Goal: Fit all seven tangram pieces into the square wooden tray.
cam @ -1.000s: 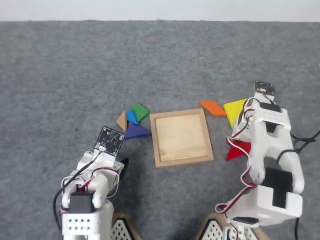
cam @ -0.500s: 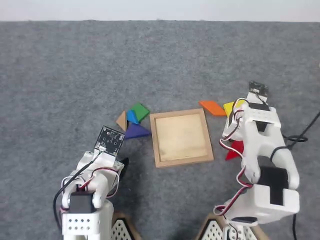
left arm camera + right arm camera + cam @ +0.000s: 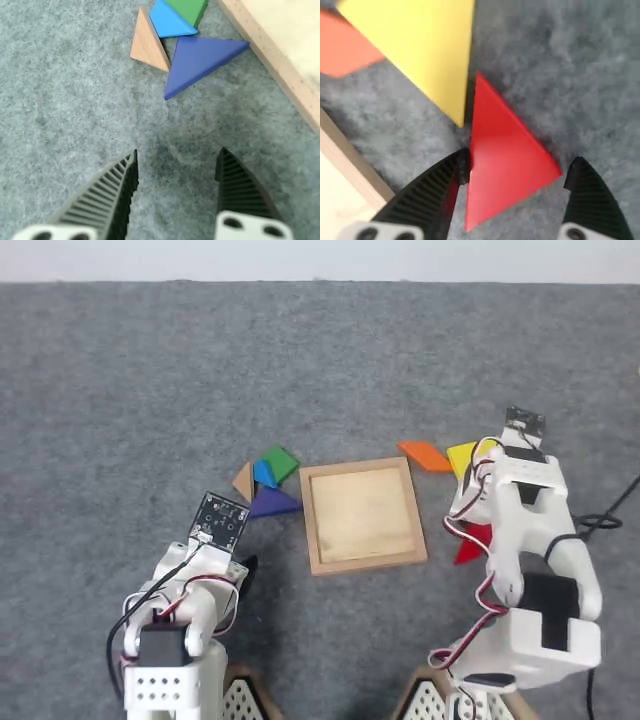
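The square wooden tray (image 3: 312, 520) lies mid-table with bare wood inside. Left of it lie a tan triangle (image 3: 242, 481), a small blue triangle (image 3: 264, 474), a green square (image 3: 282, 462) and a purple triangle (image 3: 272, 503). My left gripper (image 3: 177, 162) hangs open above the carpet, short of the purple triangle (image 3: 200, 57). On the tray's right lie an orange parallelogram (image 3: 425, 455), a yellow triangle (image 3: 425, 50) and a red triangle (image 3: 505, 150). My right gripper (image 3: 520, 165) is open, with one finger on each side of the red triangle.
Grey carpet covers the whole table. The tray's wooden rim (image 3: 350, 160) runs close beside the right gripper. The right arm (image 3: 525, 500) hides part of the yellow and red triangles from above. Open carpet stretches behind the pieces.
The right arm shifted slightly toward the tray and then eased back a little, now covering more of the yellow triangle. The left arm and the pieces kept still, except for the red triangle, which shifted slightly.
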Action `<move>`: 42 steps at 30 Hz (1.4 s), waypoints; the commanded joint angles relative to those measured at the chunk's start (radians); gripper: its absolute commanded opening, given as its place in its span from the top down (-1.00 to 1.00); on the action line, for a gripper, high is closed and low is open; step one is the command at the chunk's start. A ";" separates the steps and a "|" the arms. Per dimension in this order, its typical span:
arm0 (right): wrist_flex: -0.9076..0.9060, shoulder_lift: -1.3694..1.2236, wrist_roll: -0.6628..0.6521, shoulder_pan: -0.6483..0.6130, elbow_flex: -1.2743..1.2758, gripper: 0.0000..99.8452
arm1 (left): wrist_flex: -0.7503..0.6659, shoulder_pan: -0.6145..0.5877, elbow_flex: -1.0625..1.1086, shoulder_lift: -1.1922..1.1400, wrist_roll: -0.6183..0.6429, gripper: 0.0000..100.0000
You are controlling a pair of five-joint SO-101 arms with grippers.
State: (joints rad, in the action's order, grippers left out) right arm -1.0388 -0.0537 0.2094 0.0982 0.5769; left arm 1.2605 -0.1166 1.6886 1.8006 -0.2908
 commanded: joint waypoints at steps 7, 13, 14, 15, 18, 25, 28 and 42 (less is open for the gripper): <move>-0.004 0.022 0.069 -0.010 -0.058 0.35 | 0.009 0.003 -0.005 0.021 0.008 0.51; 0.038 0.022 0.061 -0.004 -0.055 0.35 | 0.009 0.003 -0.005 0.021 0.008 0.51; 0.038 0.022 0.060 -0.004 -0.055 0.35 | 0.009 0.003 -0.005 0.021 0.008 0.51; 0.038 0.022 0.054 -0.005 -0.055 0.35 | 0.009 0.003 -0.005 0.021 0.008 0.51; 0.031 0.022 0.031 -0.008 -0.052 0.35 | 0.009 0.003 -0.005 0.021 0.008 0.51; 0.062 0.013 0.034 -0.008 -0.029 0.37 | 0.009 0.003 -0.005 0.021 0.008 0.51; 0.067 -0.028 0.034 -0.010 -0.037 0.46 | 0.009 0.003 -0.005 0.021 0.008 0.51; 0.058 -0.050 0.029 -0.010 -0.037 0.49 | 0.009 0.003 -0.005 0.021 0.008 0.51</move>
State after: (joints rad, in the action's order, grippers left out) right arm -0.9820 -0.1059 0.2539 0.0982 0.5677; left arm 1.2605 -0.1166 1.6886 1.8006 -0.2908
